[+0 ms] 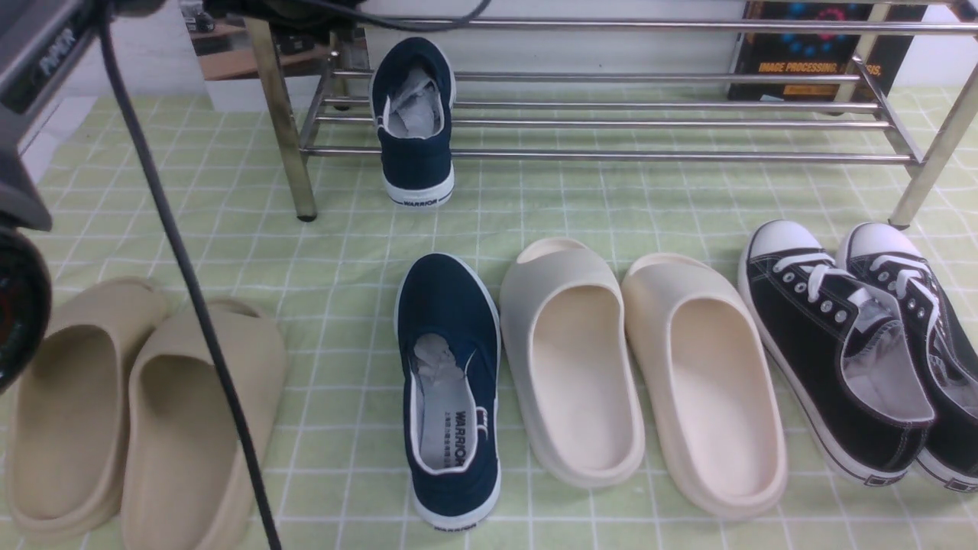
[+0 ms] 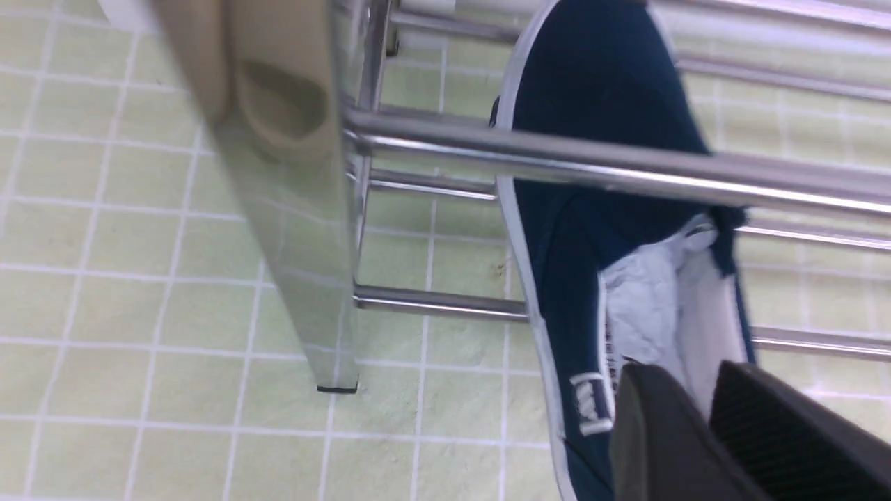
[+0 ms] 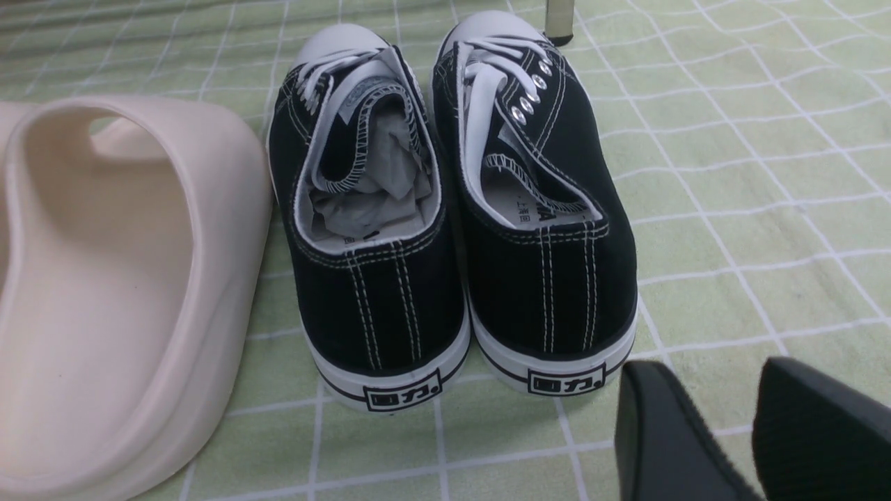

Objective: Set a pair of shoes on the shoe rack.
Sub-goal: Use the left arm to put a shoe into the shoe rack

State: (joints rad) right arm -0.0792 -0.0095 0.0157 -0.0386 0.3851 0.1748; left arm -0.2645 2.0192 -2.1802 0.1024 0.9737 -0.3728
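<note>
The rack (image 1: 611, 156) is smooth, mirror-bright chromed metal. The navy shoes (image 1: 447, 302) are matt canvas with smooth white rubber soles and crumpled paper (image 1: 437, 353) stuffed inside. The slides (image 1: 573, 367) look like matt, smooth foam. The sneakers (image 1: 825, 359) are black canvas with shiny metal eyelets and smooth rubber toe caps. The tablecloth (image 1: 611, 214) is matt cloth.

"WARRIOR" marks the racked navy shoe (image 1: 413, 122) and the floor navy shoe (image 1: 451, 367); "IMAGE PROCESSING", the dark box (image 1: 810, 53).
</note>
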